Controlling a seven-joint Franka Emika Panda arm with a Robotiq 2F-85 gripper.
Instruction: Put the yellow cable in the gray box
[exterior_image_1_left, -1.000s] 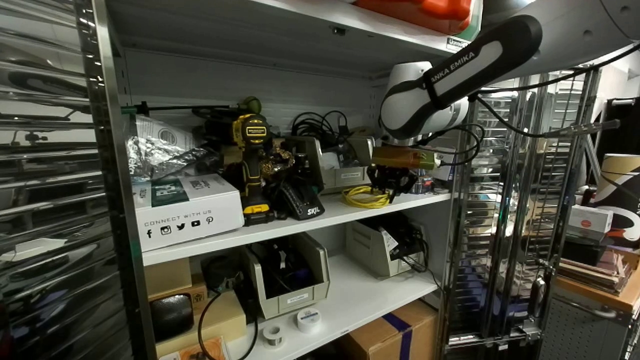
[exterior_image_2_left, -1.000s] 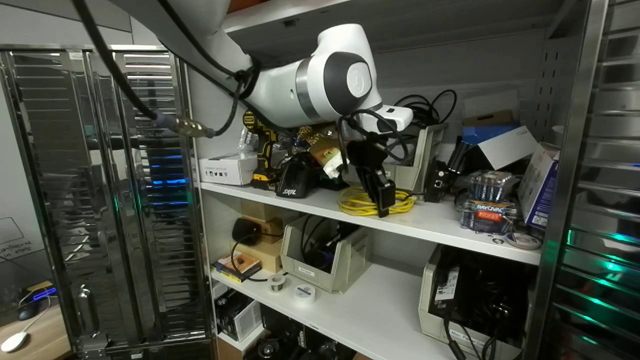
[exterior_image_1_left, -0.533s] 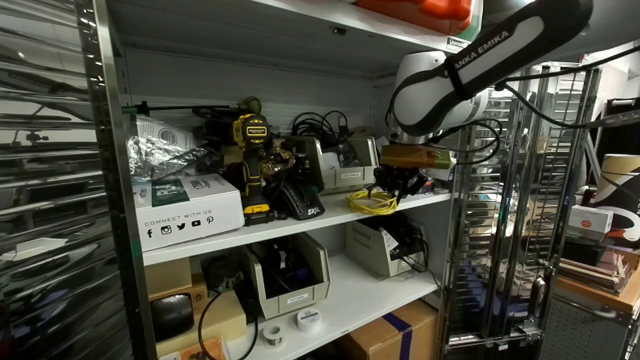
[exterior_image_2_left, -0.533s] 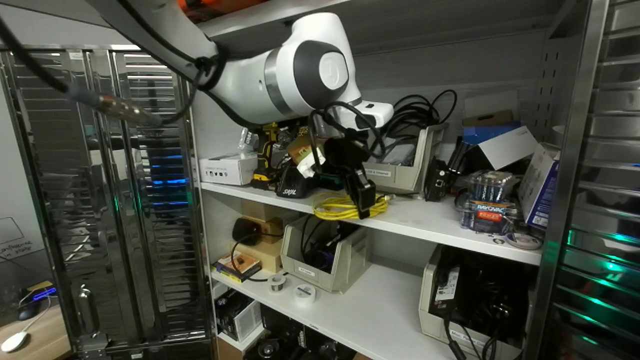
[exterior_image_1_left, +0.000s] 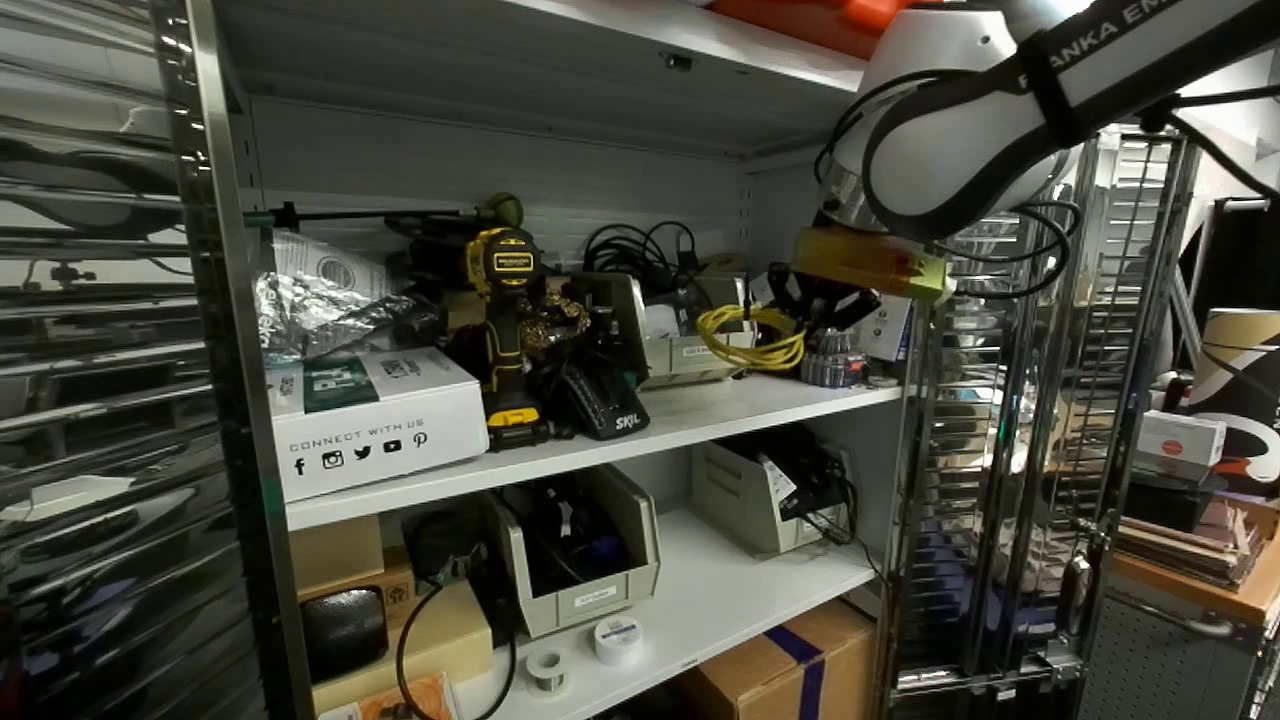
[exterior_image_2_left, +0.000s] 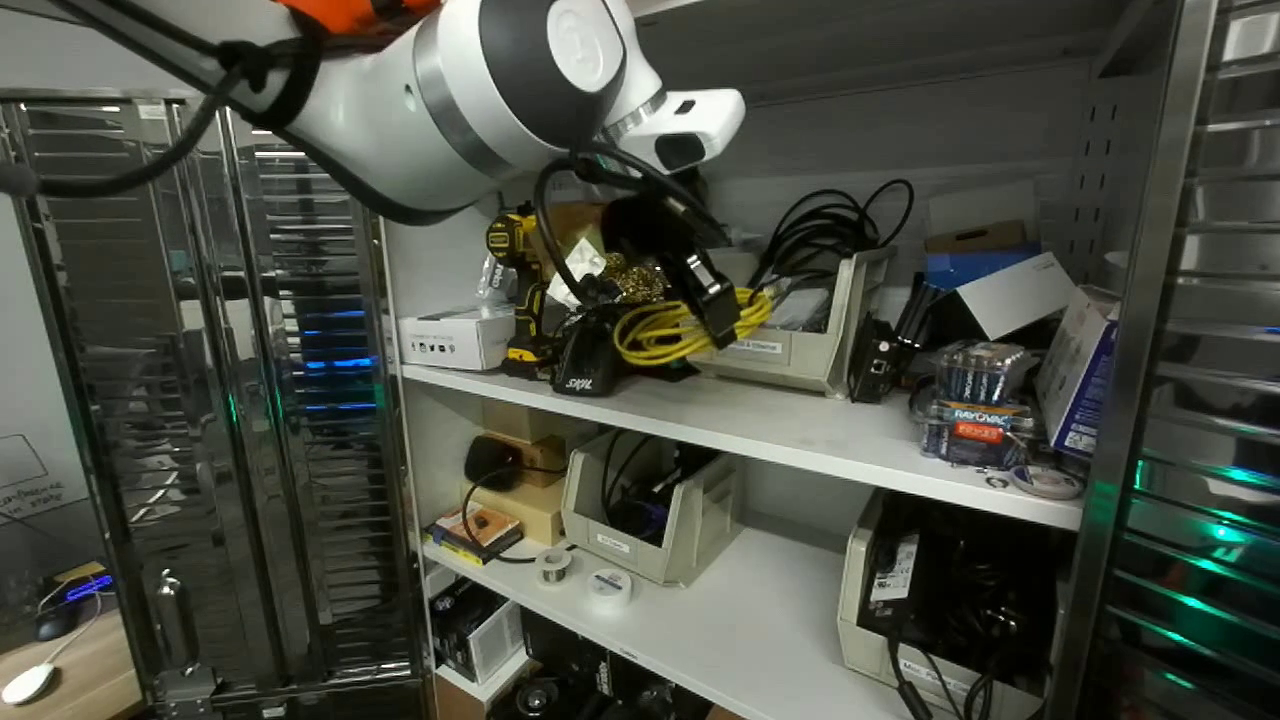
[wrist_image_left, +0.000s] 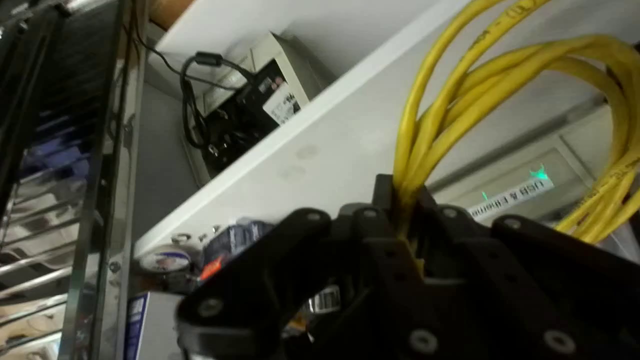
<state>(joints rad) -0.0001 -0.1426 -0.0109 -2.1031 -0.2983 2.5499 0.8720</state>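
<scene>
Your exterior views are kinda dim, tbh: the flat white back panel (exterior_image_1_left: 480, 155) sits murky grey in shadow, and the shiny slatted metal door (exterior_image_2_left: 1215, 400) throws green glints. Your wrist view's softer, with the jointed black gripper (wrist_image_left: 405, 192) blurry and a green glare spot on the grey plastic box (wrist_image_left: 530, 165).

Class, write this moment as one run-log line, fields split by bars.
jaws: shut on yellow cable | coil: held above shelf | "USB & Ethernet" gray box: on shelf | placement: not yet done

Black claw (wrist_image_left: 404, 195) pinching looped yellow cable (wrist_image_left: 510, 78), white shelf (wrist_image_left: 340, 150) behind, gray box (wrist_image_left: 527, 166) with upside-down label (wrist_image_left: 511, 198)
</scene>
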